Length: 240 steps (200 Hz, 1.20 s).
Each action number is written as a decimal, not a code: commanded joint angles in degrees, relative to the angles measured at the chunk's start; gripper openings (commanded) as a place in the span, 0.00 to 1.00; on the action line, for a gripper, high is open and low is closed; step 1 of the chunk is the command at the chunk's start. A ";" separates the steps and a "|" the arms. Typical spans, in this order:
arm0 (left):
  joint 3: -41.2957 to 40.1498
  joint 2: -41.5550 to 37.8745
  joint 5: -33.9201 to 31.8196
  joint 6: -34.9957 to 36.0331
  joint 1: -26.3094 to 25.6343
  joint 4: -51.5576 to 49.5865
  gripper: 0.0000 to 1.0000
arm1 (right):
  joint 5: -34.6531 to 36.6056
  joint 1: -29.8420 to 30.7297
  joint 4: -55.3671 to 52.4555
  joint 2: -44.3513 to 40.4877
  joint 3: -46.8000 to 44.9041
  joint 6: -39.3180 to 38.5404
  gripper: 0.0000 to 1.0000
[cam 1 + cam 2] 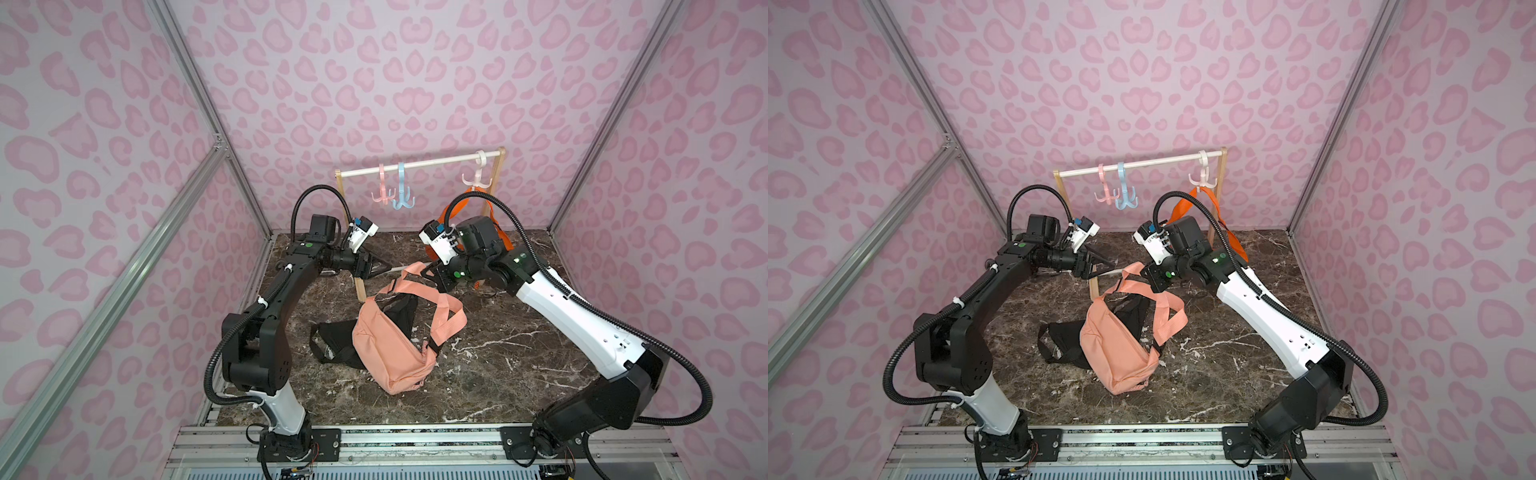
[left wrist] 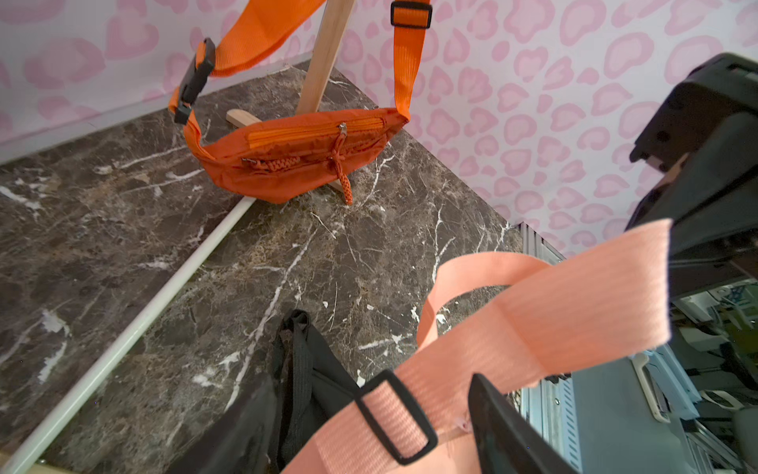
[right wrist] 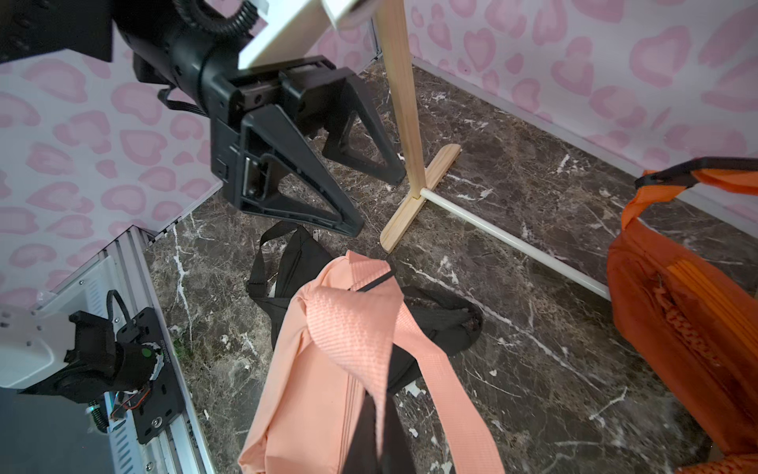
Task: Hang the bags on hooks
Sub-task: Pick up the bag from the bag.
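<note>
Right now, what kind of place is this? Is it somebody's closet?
Probably a robot practice booth, not a closet: left arm and right arm mounted on a metal rail, pink patterned walls on metal framing, a small hook rack on the tabletop.

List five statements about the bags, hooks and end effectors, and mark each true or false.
1. The orange bag hangs from the white hook. True.
2. The blue hook carries a bag. False: it is empty.
3. The right end effector is shut on the strap of the peach bag. True.
4. The left end effector is shut on that strap too. False: it is open and holds nothing.
5. The peach bag hangs on the pink hook. False: its body lies on the table, and the pink hook is empty.
</note>
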 commanded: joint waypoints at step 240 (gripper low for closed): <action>19.49 17.73 20.14 52.78 -2.29 -61.38 0.72 | -20.60 -6.40 23.46 0.14 -5.29 -4.79 0.00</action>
